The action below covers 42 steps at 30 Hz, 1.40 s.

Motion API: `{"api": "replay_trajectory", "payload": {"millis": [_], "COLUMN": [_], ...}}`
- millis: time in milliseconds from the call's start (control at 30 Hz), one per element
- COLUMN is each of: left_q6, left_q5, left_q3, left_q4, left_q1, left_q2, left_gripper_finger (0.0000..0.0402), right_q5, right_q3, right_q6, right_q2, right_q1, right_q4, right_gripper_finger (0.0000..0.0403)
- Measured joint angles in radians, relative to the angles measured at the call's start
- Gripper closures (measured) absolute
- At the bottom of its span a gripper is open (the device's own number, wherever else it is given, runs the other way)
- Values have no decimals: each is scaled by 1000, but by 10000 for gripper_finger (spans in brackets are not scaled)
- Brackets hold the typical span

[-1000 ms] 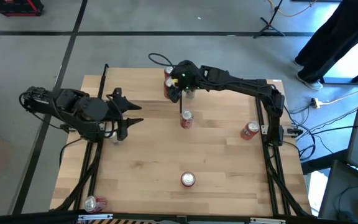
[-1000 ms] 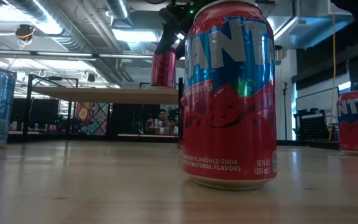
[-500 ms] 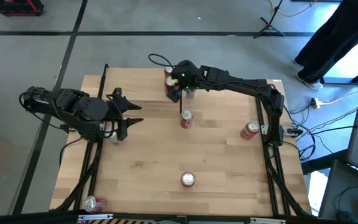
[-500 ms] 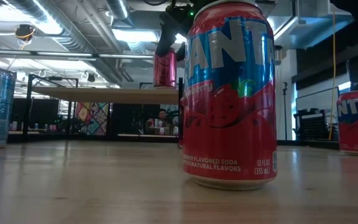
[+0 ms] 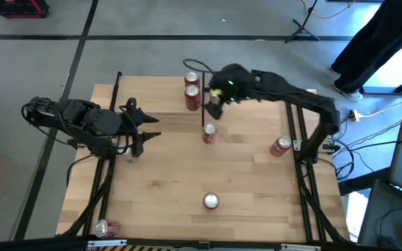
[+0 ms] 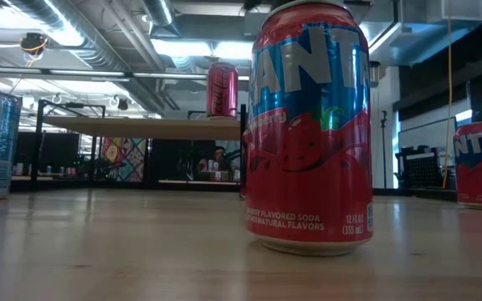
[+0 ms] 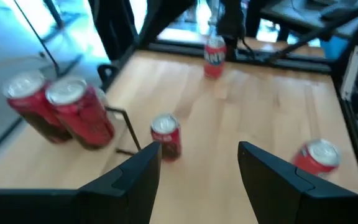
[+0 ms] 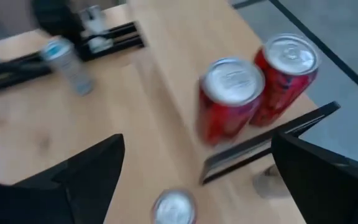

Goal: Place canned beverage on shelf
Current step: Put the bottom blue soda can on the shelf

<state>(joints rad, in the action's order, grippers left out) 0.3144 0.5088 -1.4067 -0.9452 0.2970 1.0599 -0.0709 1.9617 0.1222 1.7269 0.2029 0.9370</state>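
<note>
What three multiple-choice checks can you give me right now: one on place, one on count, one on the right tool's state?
1. Where is the right tool?
A. Beside the cans on the shelf
B. Over the left arm
C. Off the table

2. How many cans stand on the shelf?
A. None
B. Two
C. Four

3. What state is the right tool in?
A. Shut on a can
B. Shut and empty
C. Open and empty

Answers:
1 A: the high view shows the right tool just beside the cans.
2 B: two red cans stand side by side on the shelf.
3 C: the right wrist view shows its fingers wide apart with nothing between them.
</note>
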Motion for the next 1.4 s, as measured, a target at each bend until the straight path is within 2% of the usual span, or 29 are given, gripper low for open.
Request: {"api": "replay_trajectory", "payload": {"millis": [133, 300, 433, 567, 767, 1000, 1200, 1400], "left_q6": [127, 325, 410, 436, 372, 278, 246, 163], "left_q5": [-44, -74, -120, -204, -321, -416, -474, -500], "left_q3": [0, 0, 0, 33, 138, 253, 383, 449], "left_q4": [-97, -270, -404, -497, -598, -613, -623, -580], "left_q1": [0, -17, -27, -27, -27, -27, -82, -134], "left_q2": [0, 0, 0, -1, 0, -27, -79, -79], "left_gripper_finger": [186, 141, 96, 74, 78, 87, 88, 88], "right_q5": [-75, -179, -162, -138, -109, -93, -93, -93], "right_q3": [0, -15, -80, -157, -257, -305, -305, -305], "right_q6": [-3, 2, 26, 54, 75, 90, 91, 90], "right_q2": [-34, -38, -39, -42, -41, -41, -41, -41], "right_q1": [-76, -150, -169, -165, -166, -172, -173, -173], "right_q4": [89, 129, 123, 122, 103, 100, 83, 75], "right_gripper_finger": [9, 9, 9, 9, 8, 8, 8, 8]}}
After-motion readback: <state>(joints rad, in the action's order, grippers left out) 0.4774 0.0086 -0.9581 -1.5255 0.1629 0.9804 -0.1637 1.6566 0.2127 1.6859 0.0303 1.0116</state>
